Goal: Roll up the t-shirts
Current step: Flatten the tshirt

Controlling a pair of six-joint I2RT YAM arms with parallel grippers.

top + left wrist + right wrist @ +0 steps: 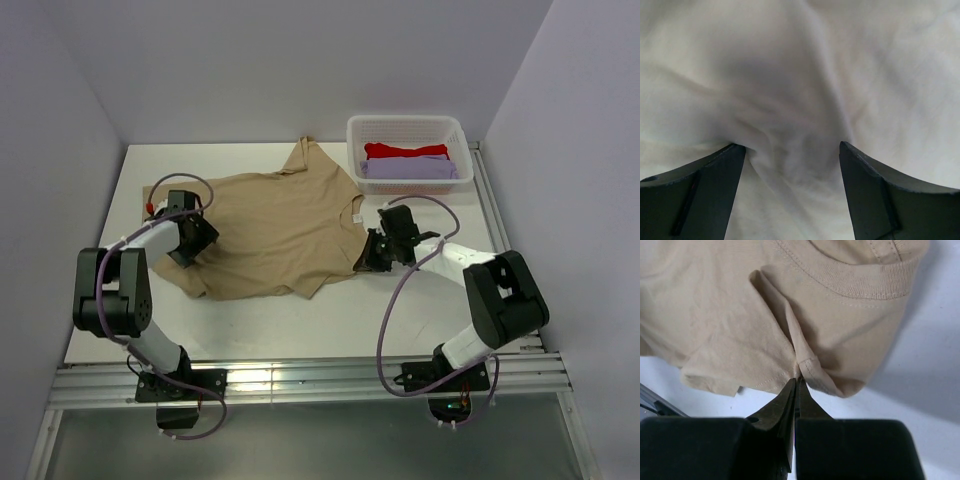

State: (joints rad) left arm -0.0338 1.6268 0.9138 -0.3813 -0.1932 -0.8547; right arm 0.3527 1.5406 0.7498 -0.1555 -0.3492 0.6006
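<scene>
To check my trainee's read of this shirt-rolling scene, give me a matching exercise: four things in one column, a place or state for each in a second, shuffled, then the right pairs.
Things:
1. tan t-shirt
2. red t-shirt
3. left gripper
4. right gripper

Places or states:
A. shut on a pinched fold of tan fabric
B. lying in the white basket
C. open over cloth
D. spread out on the table

Pairs: 1-D; 2-B; 3-C; 4-A

basket (408,119) at far right, table (300,325) open before tan t-shirt (270,225)
</scene>
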